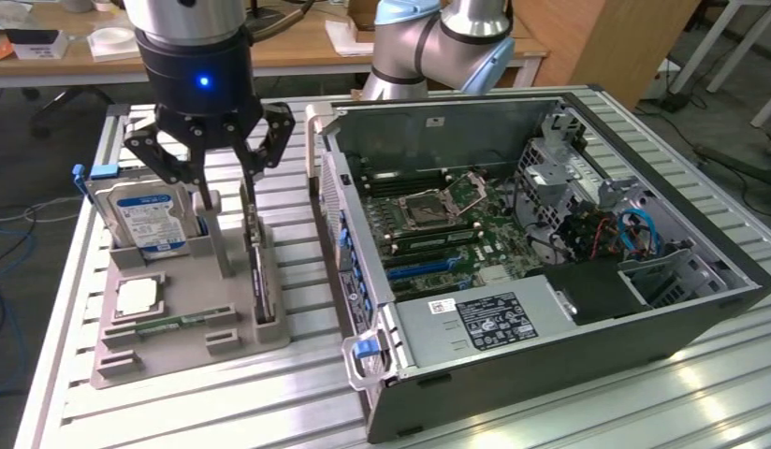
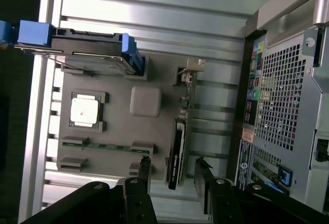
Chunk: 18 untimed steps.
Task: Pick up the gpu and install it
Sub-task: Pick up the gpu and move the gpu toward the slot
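Grey moulded holder (image 1: 173, 348) sits on the slatted aluminium table (image 1: 586, 416), just beside the open computer case (image 1: 685, 313). Each part has its own recess: the hard drive (image 1: 142, 220) and memory stick stand on edge, while the processor (image 1: 138, 296) lies flat.

The gpu (image 1: 254, 267) stands on its long edge in a narrow slot on the case side of the holder. Judged reason: the upper edge is left free and both faces can be reached from above.

Gripper (image 1: 231, 187) hangs above the card with its fingers apart, one to each side of the card's line, holding nothing. No contact with the card is evident.

The case lies on its side with the panel off and the motherboard (image 1: 448, 234) facing up. Judged reason: a card can go in from overhead.

Exterior view gives height: the fingertips are close over the card's top edge. It also gives the board inside the case.

Wrist view gives alignment instead. The gpu (image 2: 177, 152) runs between the two fingers (image 2: 145, 171). Its silvery bracket (image 2: 189, 72) shows at one end, and the case's perforated rear panel (image 2: 288, 106) is visible.
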Tool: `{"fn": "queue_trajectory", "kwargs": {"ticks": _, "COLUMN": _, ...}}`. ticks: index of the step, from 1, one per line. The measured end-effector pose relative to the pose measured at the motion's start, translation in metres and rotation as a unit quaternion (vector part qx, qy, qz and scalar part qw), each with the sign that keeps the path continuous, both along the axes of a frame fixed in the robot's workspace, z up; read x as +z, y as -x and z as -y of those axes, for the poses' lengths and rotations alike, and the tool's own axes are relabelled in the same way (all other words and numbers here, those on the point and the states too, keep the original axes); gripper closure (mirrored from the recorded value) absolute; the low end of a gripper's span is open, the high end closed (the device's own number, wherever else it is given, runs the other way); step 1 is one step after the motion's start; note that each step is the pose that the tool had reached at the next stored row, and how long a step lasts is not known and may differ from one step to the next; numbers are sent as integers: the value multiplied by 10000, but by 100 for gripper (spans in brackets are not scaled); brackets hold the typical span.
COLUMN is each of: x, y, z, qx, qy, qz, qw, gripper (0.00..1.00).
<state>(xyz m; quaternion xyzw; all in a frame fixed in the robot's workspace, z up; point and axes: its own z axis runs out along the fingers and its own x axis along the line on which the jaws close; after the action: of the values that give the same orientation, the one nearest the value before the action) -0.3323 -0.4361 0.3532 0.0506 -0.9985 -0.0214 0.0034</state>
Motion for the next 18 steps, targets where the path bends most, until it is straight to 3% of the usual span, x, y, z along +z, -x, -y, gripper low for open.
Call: {"fn": "queue_trajectory", "kwargs": {"ticks": 18, "x": -43, "y": -4, "z": 22, "qx": 153, "qy": 0, "qz": 0, "qw": 9999, "gripper": 53}}
